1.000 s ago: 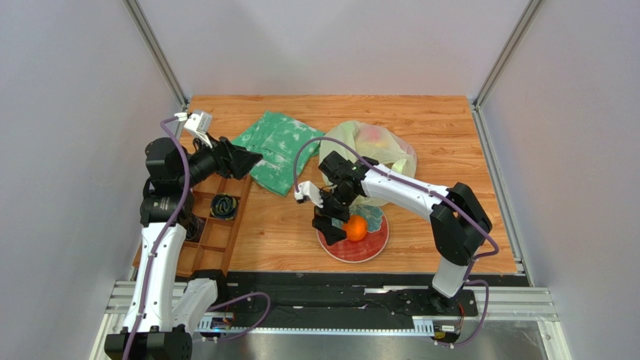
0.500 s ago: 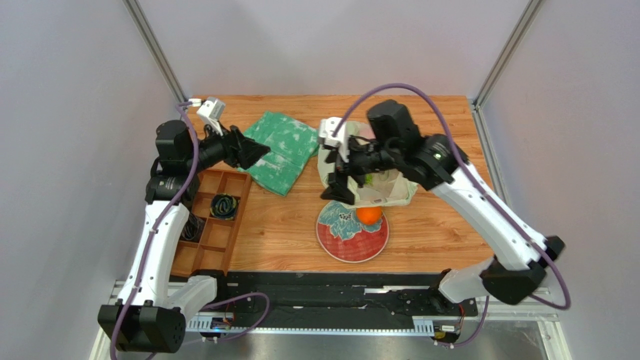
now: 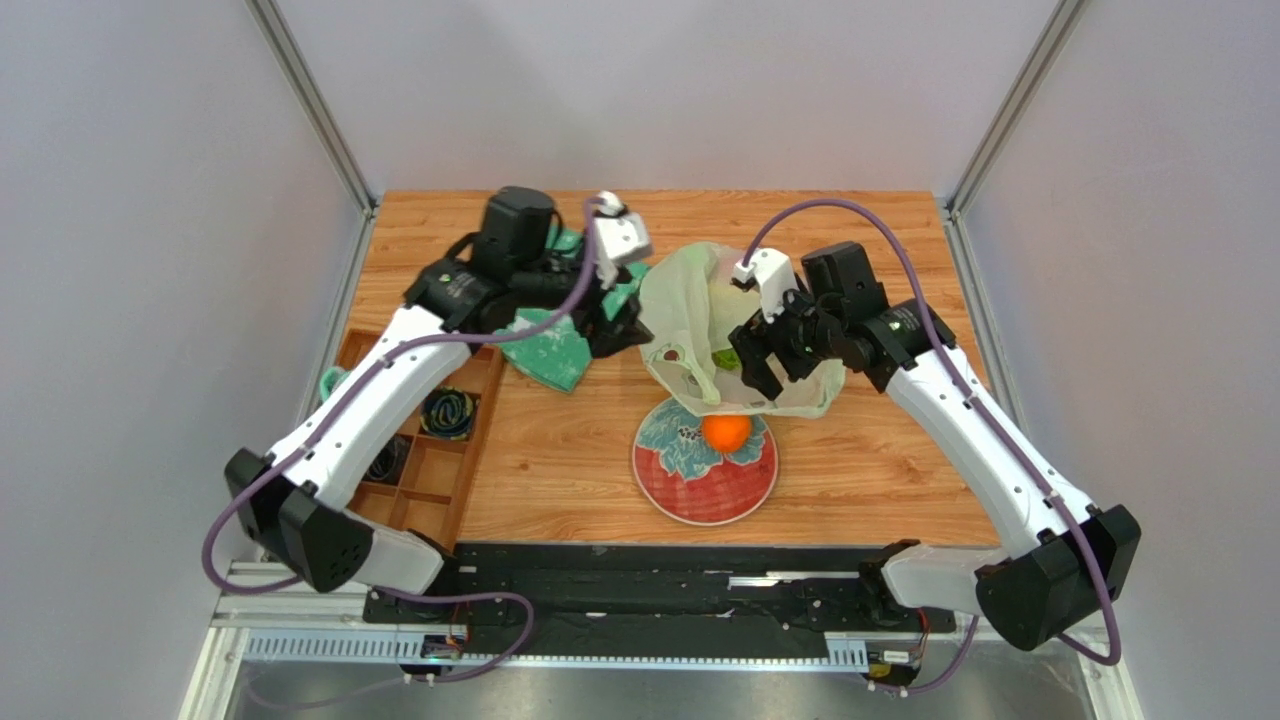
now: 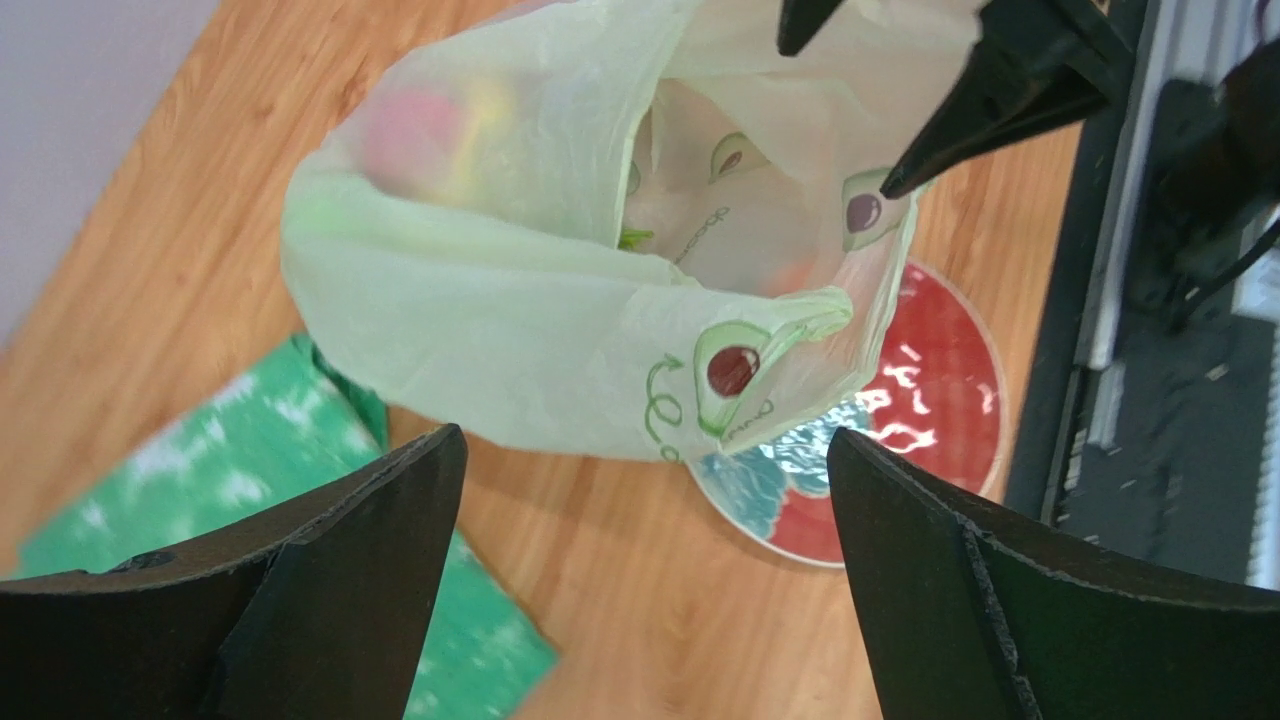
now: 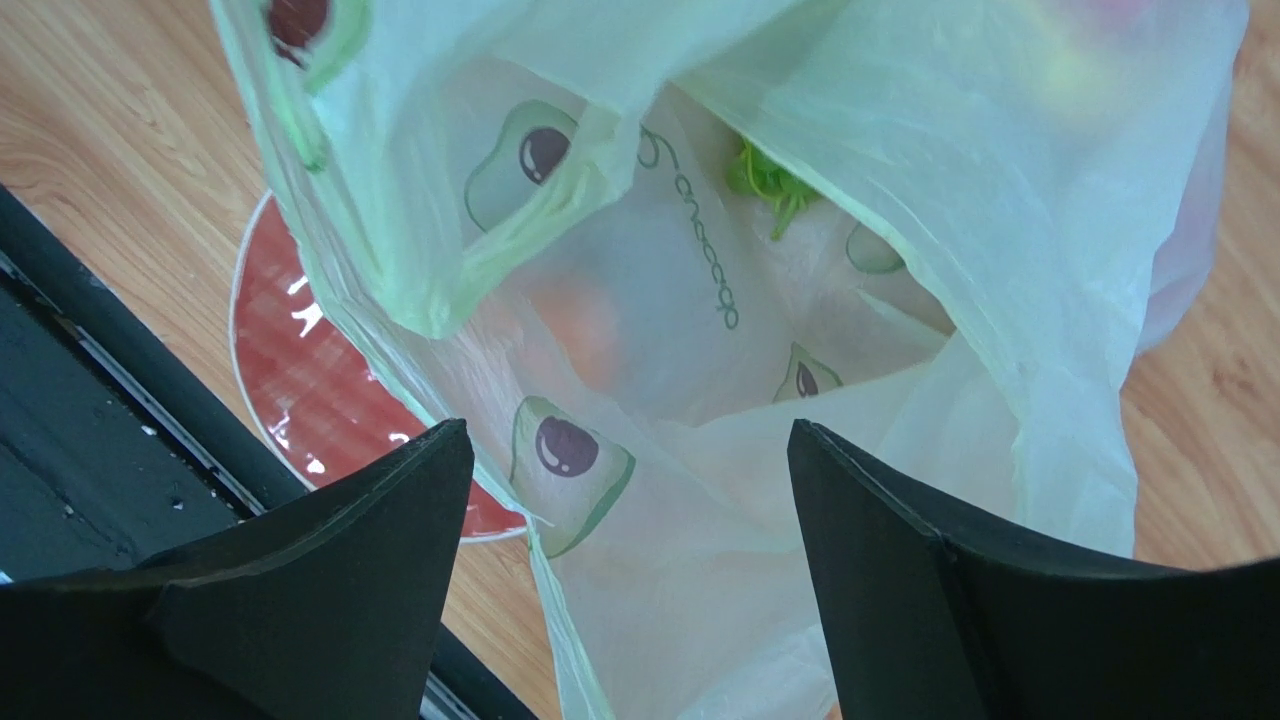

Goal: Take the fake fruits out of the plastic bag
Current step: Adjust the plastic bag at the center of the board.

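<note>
Top view: orange (image 3: 727, 432) sat on red plate (image 3: 676, 488), out of plastic bag (image 3: 684, 308); bag lay just behind, its near edge draped over plate rim. Left wrist view: left gripper (image 4: 643, 438) hung above bag beside green cloth (image 4: 226, 480), fingers spread, gripping nothing; likely placed to pin or lift film. Right wrist view: right gripper (image 5: 628, 428) over bag mouth, fingers apart, empty, seemingly lined up to reach in. Red fruit (image 4: 406, 128) and green leafy bit (image 5: 766, 173) showed inside bag.
</note>
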{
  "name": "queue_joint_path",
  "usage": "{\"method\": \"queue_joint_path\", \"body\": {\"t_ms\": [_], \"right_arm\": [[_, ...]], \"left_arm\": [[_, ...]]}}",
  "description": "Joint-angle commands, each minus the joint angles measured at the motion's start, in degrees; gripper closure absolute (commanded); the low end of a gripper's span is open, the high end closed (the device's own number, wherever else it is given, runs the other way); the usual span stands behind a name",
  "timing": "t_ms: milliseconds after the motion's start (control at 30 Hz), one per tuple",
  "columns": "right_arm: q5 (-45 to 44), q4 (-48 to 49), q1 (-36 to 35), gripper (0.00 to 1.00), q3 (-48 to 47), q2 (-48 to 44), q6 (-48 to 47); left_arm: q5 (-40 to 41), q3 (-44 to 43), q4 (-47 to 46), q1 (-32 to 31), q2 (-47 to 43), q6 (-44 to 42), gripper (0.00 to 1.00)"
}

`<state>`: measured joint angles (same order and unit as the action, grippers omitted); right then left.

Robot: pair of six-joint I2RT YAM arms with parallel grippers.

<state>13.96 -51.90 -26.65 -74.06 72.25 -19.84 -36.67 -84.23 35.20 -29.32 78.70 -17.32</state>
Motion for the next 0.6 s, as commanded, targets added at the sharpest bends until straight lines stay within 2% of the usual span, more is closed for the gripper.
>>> {"method": "queue_joint_path", "body": {"t_ms": [0, 133, 233, 367, 433, 567], "right_arm": [[-2.09, 1.45, 3.27, 0.19, 2.43, -3.60, 3.92], [0.36, 0.13, 7.14, 0.19, 2.96, -3.96, 5.69], [0.27, 0.22, 9.51, 0.18, 2.88, -4.14, 6.12], [2.83, -1.10, 12.06, 0.18, 2.78, -4.31, 5.42], [3.09, -0.66, 12.68, 0.18, 4.80, -5.71, 5.16], [6.60, -2.15, 14.00, 0.18, 6.12, -6.94, 5.25]], "left_arm": [[11.84, -6.20, 5.32, -9.60, 5.58, -21.66, 0.01], [19.69, -9.90, 4.88, -17.77, 11.55, -27.92, 0.01], [25.05, -10.34, 4.96, -21.03, 13.32, -34.26, 0.01], [24.72, -11.49, 6.89, -21.65, 15.17, -40.05, 0.02], [24.71, -12.45, 11.10, -22.27, 17.88, -42.61, 0.04], [30.06, -15.61, 15.59, -23.94, 22.37, -44.54, 0.10]]}}
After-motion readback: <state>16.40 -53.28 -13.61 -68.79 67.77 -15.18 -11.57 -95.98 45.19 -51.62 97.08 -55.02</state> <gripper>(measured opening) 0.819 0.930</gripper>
